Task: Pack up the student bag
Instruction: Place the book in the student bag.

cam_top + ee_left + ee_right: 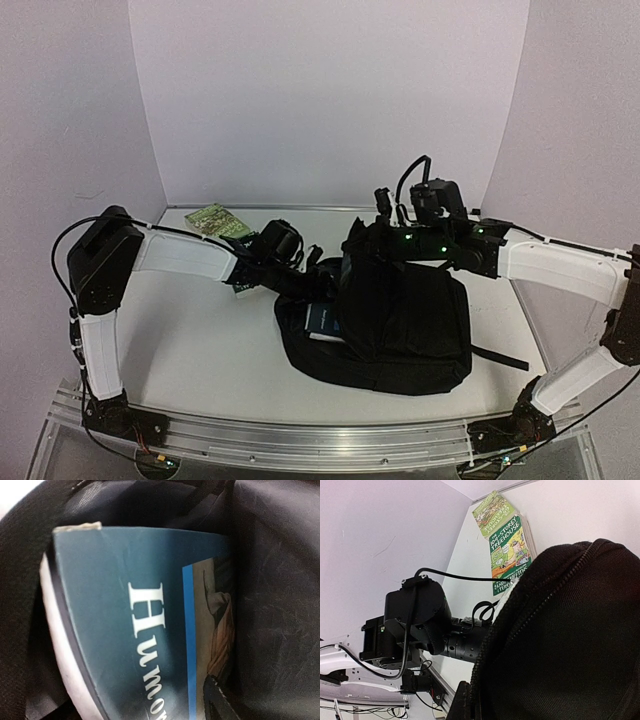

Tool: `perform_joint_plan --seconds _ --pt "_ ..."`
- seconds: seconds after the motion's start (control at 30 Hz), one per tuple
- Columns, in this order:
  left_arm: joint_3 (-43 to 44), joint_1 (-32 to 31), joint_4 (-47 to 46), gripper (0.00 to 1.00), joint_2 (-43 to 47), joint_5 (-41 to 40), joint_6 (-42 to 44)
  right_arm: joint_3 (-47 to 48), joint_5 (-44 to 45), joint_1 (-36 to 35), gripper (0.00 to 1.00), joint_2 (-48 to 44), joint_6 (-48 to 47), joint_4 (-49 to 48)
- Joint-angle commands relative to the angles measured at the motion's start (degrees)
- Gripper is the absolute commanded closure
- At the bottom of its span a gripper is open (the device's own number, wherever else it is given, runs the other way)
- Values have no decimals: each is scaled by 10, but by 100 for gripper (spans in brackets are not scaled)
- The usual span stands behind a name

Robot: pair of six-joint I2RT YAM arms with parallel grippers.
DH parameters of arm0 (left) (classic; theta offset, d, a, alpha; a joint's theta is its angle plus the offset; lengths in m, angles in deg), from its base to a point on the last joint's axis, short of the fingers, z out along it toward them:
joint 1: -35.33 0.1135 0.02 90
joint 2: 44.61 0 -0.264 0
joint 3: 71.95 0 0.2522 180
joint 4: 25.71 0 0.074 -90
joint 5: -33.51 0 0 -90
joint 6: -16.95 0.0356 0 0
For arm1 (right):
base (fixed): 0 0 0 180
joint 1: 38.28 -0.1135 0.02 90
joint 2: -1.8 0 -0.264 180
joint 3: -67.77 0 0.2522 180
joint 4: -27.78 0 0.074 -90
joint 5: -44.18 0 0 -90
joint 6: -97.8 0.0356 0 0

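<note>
— Book [130, 630] cover, teal with white lettering, fills the left wrist view, with dark cloth wrapped round it. Is it inside?
— Partly, I'd say. From above, its corner shows at the mouth of the bag [410, 320], which lies on the table [200, 340] at centre right of the frame.
— And the left claw [316, 284]?
— It's at that mouth, but its fingers are lost against the black cloth. I cannot tell whether it is spread or pinching.
— The right claw [368, 240]?
— Pressed together at the bag's upper edge, where the fabric stands raised. I judge it pinches the rim to keep the mouth open.
— How will the bag handle?
— Soft and floppy. It sags wherever nothing holds it, so a flat panel gives no purchase. Take the rim by the zipper [530, 615], or a strap [500, 358]. It's probably light by itself and heavier with the book in. Cloth won't slip much or break.
— Its look?
— Big, black and matte. Zipper teeth run along a curved seam in the right wrist view, and the strap trails at lower right from above. A green book [218, 220] lies at upper left, well apart.
</note>
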Motion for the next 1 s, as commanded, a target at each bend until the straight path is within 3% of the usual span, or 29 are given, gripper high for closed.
perform_joint_plan --seconds 0.0,0.27,0.67,0.97 --pt "0 -14 41 28 39 -61 24 8 4 -4 100 -23 1 -62" --pt "28 -41 150 19 32 -185 26 8 4 -5 100 -20 1 -62" --pt "8 -44 145 14 61 -206 14 1 4 -4 100 -23 0 -63" --pt "29 -58 103 31 38 -154 21 -1 7 -5 100 -21 -1 -62"
